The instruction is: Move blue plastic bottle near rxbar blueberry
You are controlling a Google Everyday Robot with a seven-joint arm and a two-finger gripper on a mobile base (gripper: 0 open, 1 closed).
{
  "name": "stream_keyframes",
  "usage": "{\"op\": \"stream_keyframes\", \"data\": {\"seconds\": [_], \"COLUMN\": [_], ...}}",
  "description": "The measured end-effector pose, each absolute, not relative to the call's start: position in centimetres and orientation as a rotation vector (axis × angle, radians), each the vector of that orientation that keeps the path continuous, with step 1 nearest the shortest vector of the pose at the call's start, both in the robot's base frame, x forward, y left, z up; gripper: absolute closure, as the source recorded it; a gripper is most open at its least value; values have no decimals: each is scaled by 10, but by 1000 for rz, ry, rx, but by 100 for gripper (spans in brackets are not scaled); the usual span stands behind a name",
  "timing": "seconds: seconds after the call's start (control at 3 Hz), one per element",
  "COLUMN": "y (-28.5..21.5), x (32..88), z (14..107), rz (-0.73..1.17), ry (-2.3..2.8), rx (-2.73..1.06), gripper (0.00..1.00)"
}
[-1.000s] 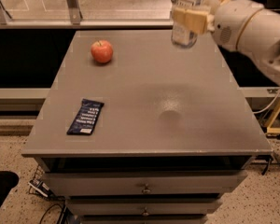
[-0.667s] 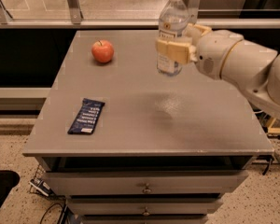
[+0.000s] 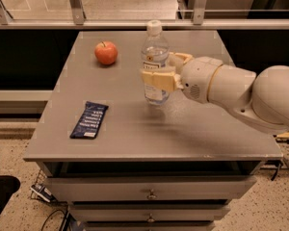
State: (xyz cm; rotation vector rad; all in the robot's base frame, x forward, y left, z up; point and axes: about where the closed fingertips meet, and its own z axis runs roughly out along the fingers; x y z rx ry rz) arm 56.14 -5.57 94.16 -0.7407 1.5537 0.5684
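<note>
gripper [image 3: 161,72] hangs over the middle of the table [image 3: 197,129], fingers [image 3: 156,81] clamped on the upright blue plastic bottle [image 3: 155,49], and the rxbar blueberry [image 3: 89,120] lies well apart toward the near left corner in this view, long axis roughly front-to-back, so the carry heads there.

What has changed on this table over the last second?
The gripper, shut on the blue plastic bottle the whole time, has carried it leftward and toward the front of the table, closer to the rxbar blueberry. The bottle stays upright. The red apple and the bar lie where they were; nothing was let go.
</note>
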Motion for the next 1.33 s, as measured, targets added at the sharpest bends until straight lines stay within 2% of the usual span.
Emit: {"op": "stream_keyframes", "data": {"seconds": [0.67, 1.33], "y": [-19, -5], "x": [548, 547], "z": [919, 907], "rz": [735, 841], "ry": [1493, 1423], "rx": [-857, -930], "gripper": [100, 100]}}
